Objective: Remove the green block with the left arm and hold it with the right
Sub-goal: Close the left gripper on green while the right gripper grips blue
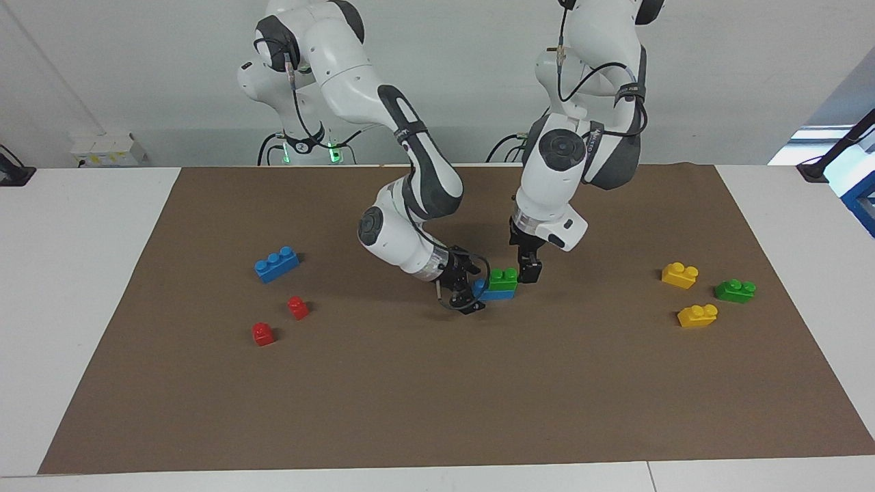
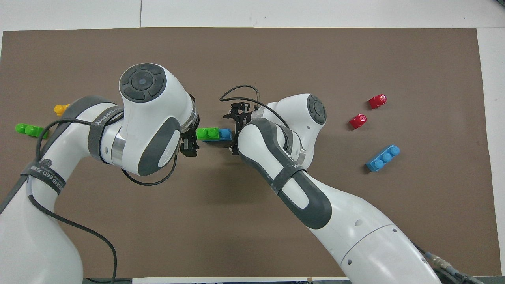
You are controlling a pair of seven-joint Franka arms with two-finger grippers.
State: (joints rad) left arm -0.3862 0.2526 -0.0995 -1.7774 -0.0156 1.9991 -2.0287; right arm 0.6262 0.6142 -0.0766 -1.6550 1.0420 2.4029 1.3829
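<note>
The green block (image 1: pixel 504 277) is stacked on a blue brick (image 1: pixel 497 294) near the middle of the brown mat; it also shows in the overhead view (image 2: pixel 208 133), with the blue brick (image 2: pixel 225 134) beside it. My right gripper (image 1: pixel 472 295), on the arm with the silver wrist ring, lies low and open around the blue brick's end toward the right arm's end of the table; it also shows in the overhead view (image 2: pixel 233 133). My left gripper (image 1: pixel 530 275) points down right beside the green block, toward the left arm's end, and shows in the overhead view (image 2: pixel 190 148).
A twin green brick (image 1: pixel 735 290) and two yellow bricks (image 1: pixel 679 274) (image 1: pixel 697 315) lie toward the left arm's end. A blue three-stud brick (image 1: pixel 276 264) and two red bricks (image 1: pixel 297 307) (image 1: pixel 262 334) lie toward the right arm's end.
</note>
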